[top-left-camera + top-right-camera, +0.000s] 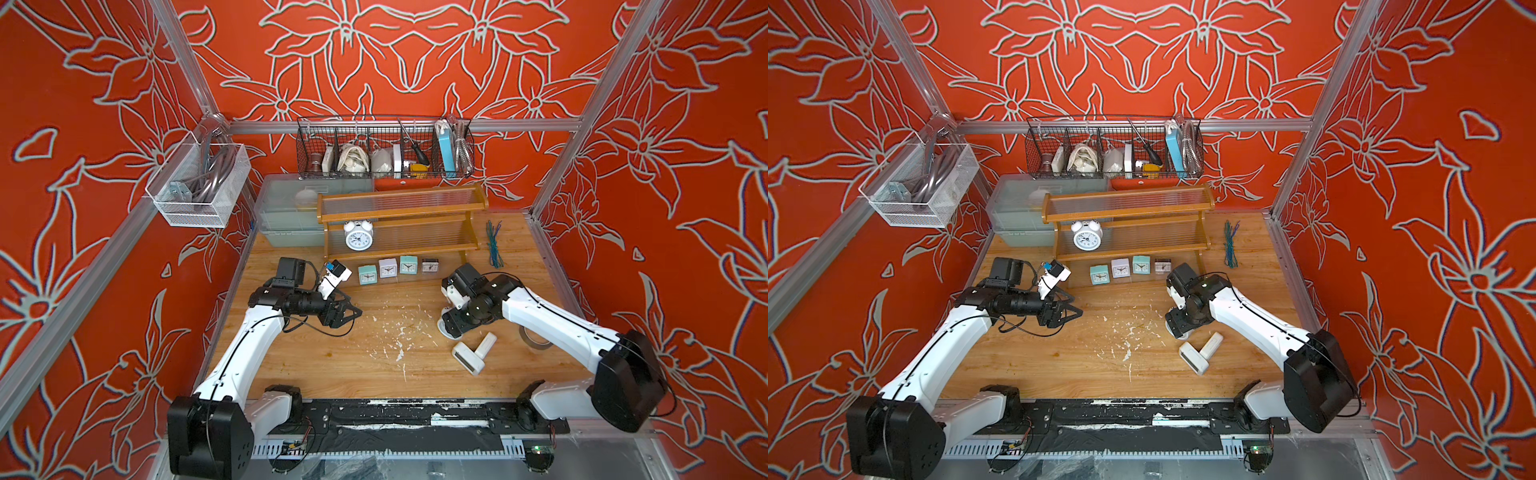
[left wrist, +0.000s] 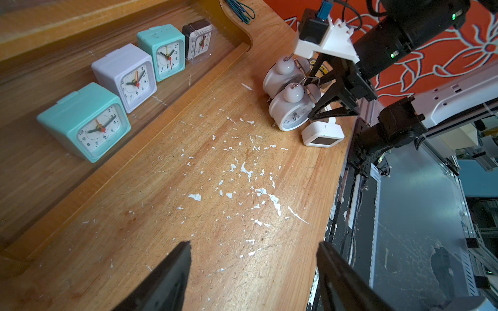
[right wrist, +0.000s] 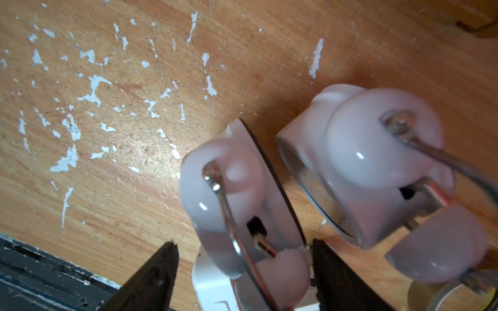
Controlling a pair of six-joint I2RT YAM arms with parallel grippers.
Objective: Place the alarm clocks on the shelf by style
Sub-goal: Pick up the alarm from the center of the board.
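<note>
Left gripper [image 2: 254,243]: jaws wide apart, nothing between them. It hovers over the bare table [image 1: 316,365], near the left end of the shelf [image 1: 401,198].

The shelf stands at the back of the table.
- Middle tier: first bell clock [image 1: 358,237], upright, toward the left end.
- Bottom tier, in a row with faces forward: teal clock [image 1: 367,274], white square clock [image 1: 387,268], second teal clock [image 1: 408,264], dark-faced clock [image 1: 430,265].

Right gripper [image 3: 245,243]: jaws apart, straddling the second bell clock [image 3: 237,199] on the table, not closed on it. There is a gap on one side; I cannot tell if the other side touches. The third bell clock [image 3: 363,161] sits just beside it.

A digital clock [image 1: 468,358] and the other digital clock [image 1: 486,345] lie in a V, nearer the front edge than the right gripper. A tape roll [image 1: 534,338] lies partly under the right arm.
</note>
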